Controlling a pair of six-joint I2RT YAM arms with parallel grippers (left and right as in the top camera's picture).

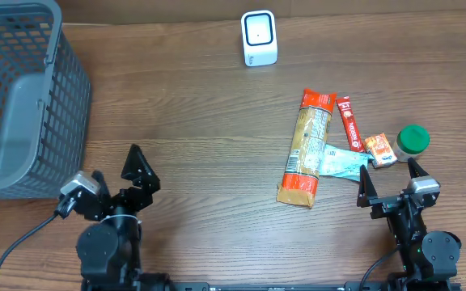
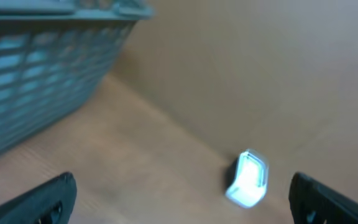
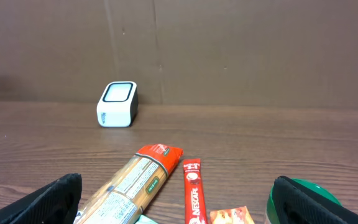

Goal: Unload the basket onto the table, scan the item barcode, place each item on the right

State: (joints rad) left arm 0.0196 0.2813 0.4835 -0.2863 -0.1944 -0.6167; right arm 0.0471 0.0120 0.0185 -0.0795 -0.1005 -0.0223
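Several items lie in a group at the right of the table: a long spaghetti packet [image 1: 307, 148] [image 3: 132, 185], a red Nescafe stick [image 1: 348, 123] [image 3: 193, 191], a small orange packet [image 1: 379, 149] [image 3: 231, 216], a pale green pouch [image 1: 342, 161] and a green-lidded jar [image 1: 413, 139] [image 3: 304, 198]. The white barcode scanner [image 1: 259, 38] [image 3: 117, 104] [image 2: 248, 179] stands at the far middle. My right gripper [image 1: 389, 181] [image 3: 179, 208] is open just in front of the items, holding nothing. My left gripper [image 1: 137, 171] [image 2: 182, 205] is open at the near left, empty.
A grey mesh basket [image 1: 19, 97] [image 2: 36, 62] fills the far left corner. A brown wall [image 3: 229, 50] backs the table behind the scanner. A black cable [image 1: 14, 242] trails from the left gripper.
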